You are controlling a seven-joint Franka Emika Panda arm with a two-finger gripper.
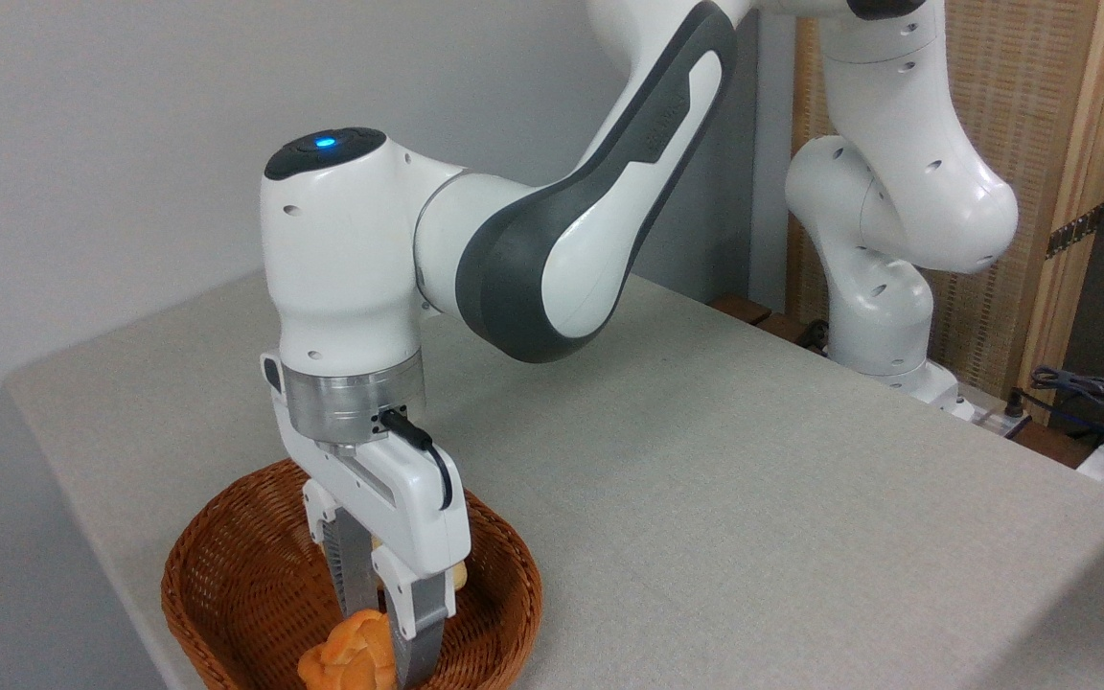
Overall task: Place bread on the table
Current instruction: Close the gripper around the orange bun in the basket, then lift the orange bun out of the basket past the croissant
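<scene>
Nearest, at the 6 o'clock edge of the view, the bun (pixel 346 659) sits between my fingers, over the front part of the basket (pixel 226 575). Whether my gripper (pixel 378 640) has closed on it yet, I cannot tell: one finger stands at its 12 o'clock side, the other runs down its 3 o'clock side. Whether it is resting in the basket or lifted, I cannot tell, since the frame cuts it off.

I judge the bun light and soft, so a hard squeeze would dent it. Its lumpy knotted top gives poor seating; the rounder flanks where my fingers sit seem the better hold. The crust is orange-golden, faintly glossy.

The basket is brown woven wicker, oval, with ribbed walls. A pale scrap shows behind my finger at its 3 o'clock wall; I cannot identify it.

Beyond, toward 1 o'clock, the table (pixel 753 498) spreads flat, grey-beige and cloth-like.
</scene>
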